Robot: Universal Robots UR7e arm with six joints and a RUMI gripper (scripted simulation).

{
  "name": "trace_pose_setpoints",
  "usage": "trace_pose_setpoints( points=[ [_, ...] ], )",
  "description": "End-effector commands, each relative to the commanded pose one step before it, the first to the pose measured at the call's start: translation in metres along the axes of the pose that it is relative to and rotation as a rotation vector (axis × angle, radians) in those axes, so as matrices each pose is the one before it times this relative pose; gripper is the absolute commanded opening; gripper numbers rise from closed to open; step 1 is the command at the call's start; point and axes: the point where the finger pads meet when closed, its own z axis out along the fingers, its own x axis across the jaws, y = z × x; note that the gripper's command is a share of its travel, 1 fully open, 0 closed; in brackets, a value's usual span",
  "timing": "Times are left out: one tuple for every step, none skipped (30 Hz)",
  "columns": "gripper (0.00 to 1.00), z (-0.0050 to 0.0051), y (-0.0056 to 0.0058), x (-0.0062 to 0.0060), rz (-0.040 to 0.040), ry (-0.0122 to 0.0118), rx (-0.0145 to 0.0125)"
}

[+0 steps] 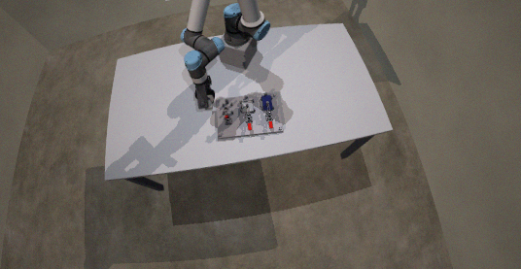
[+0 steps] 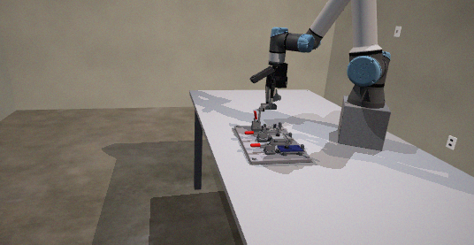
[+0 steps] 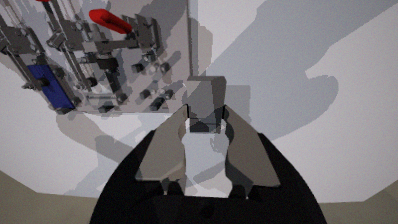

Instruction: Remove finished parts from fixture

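My gripper [image 1: 205, 104] [image 2: 269, 103] [image 3: 205, 105] is clamped on a grey part [image 3: 205, 92], holding it above the desk [image 1: 321, 87] [image 2: 354, 199] [image 3: 360, 150], just beside the fixture [image 1: 234, 132] [image 2: 284, 161] [image 3: 175, 30]. Across the fixture, the nearest red handle [image 1: 226, 117] [image 2: 255, 115] [image 3: 111, 21] stands raised; a pale part [image 1: 250, 106] [image 3: 100, 96] sits at the middle clamp, and the blue blank [image 1: 264, 102] [image 2: 290, 149] [image 3: 51, 88] lies at the far one.

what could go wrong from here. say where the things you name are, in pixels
The grey finished part [image 3: 205, 97] between the fingers could catch the fixture plate [image 1: 250, 133] [image 2: 283, 162] [image 3: 150, 111] if lowered now, since it hangs close by the edge.

It might land tilted if released above the table [image 1: 330, 83] [image 2: 354, 190] [image 3: 365, 150].

The middle clamp's red handle [image 1: 250, 126] [image 2: 249, 133] is down, so pulling the other part there could jam.
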Motion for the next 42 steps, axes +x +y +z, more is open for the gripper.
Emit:
trace_pose_setpoints(
  points=[
    [0.00, -0.00069, -0.00137, 0.01351, -0.00139, 0.00111, 0.00196],
    [0.00, -0.00001, -0.00001, 0.00138, 0.00000, 0.00000, 0.00000],
    [0.00, -0.00001, -0.00001, 0.00129, 0.00000, 0.00000, 0.00000],
    [0.00, -0.00001, -0.00001, 0.00120, 0.00000, 0.00000, 0.00000],
    [0.00, -0.00001, -0.00001, 0.00111, 0.00000, 0.00000, 0.00000],
    [0.00, 0.00000, 0.00000, 0.00000, 0.00000, 0.00000, 0.00000],
    [0.00, 0.00000, 0.00000, 0.00000, 0.00000, 0.00000, 0.00000],
    [0.00, -0.00001, -0.00001, 0.00102, 0.00000, 0.00001, 0.00001],
    [0.00, -0.00001, -0.00001, 0.00092, 0.00000, 0.00002, 0.00001],
    [0.00, -0.00001, -0.00001, 0.00084, 0.00000, 0.00002, 0.00001],
    [0.00, -0.00001, -0.00001, 0.00075, 0.00000, 0.00002, 0.00001],
    [0.00, -0.00001, -0.00001, 0.00066, 0.00000, 0.00002, 0.00002],
    [0.00, -0.00001, -0.00001, 0.00058, 0.00000, 0.00003, 0.00002],
    [0.00, -0.00001, -0.00001, 0.00050, 0.00000, 0.00003, 0.00003],
    [0.00, -0.00001, -0.00001, 0.00042, 0.00000, 0.00003, 0.00003],
    [0.00, -0.00011, -0.00005, 0.00039, 0.00000, 0.00022, 0.00020],
    [0.00, -0.00013, -0.00006, 0.00033, 0.00000, 0.00025, 0.00023],
    [0.00, -0.00013, -0.00006, 0.00027, 0.00000, 0.00025, 0.00023],
    [0.00, -0.00012, -0.00005, 0.00021, 0.00000, 0.00023, 0.00021],
    [0.00, -0.00010, -0.00004, 0.00015, 0.00000, 0.00019, 0.00018],
    [0.00, 0.00010, 0.00019, -0.00020, -0.00010, -0.00025, -0.00023],
    [0.00, 0.00010, 0.00011, -0.00034, -0.00042, -0.00026, -0.00023],
    [0.00, 0.00000, 0.00000, 0.00000, 0.00000, 0.00000, 0.00000],
    [0.00, 0.00000, 0.00000, 0.00000, 0.00000, 0.00000, 0.00000],
    [0.00, 0.00023, 0.00020, -0.00072, -0.00060, -0.00055, -0.00050],
    [0.00, 0.00003, 0.00001, -0.00008, -0.00004, -0.00005, -0.00005],
    [0.00, 0.00000, -0.00001, -0.00002, 0.00001, 0.00000, 0.00000],
    [0.00, 0.00006, -0.00002, -0.00001, -0.00003, -0.00010, -0.00004],
    [0.00, 0.00006, -0.00002, -0.00001, -0.00003, -0.00010, -0.00004],
    [0.00, 0.00006, -0.00002, -0.00001, -0.00003, -0.00010, -0.00004],
    [0.00, 0.00006, -0.00002, -0.00001, -0.00003, -0.00010, -0.00004],
    [0.00, 0.00005, -0.00002, -0.00001, -0.00003, -0.00009, -0.00003],
    [0.00, 0.00004, -0.00003, 0.00000, -0.00003, -0.00007, -0.00001],
    [0.00, 0.00002, -0.00003, 0.00000, -0.00003, -0.00004, 0.00001],
    [0.00, 0.00001, -0.00004, 0.00001, -0.00003, -0.00001, 0.00003],
    [0.00, -0.00001, -0.00004, 0.00002, -0.00003, 0.00002, 0.00006],
    [0.00, -0.00002, -0.00005, 0.00002, -0.00003, 0.00005, 0.00007],
    [0.00, -0.00003, -0.00005, 0.00003, -0.00003, 0.00006, 0.00009],
    [0.00, -0.00003, -0.00005, 0.00003, -0.00003, 0.00007, 0.00009],
    [0.00, 0.00000, 0.00000, 0.00000, 0.00000, 0.00000, 0.00000],
    [0.00, 0.00000, 0.00000, 0.00000, 0.00000, 0.00000, 0.00000],
    [0.00, -0.00009, -0.00007, 0.00006, -0.00003, 0.00019, 0.00017]
  ],
)
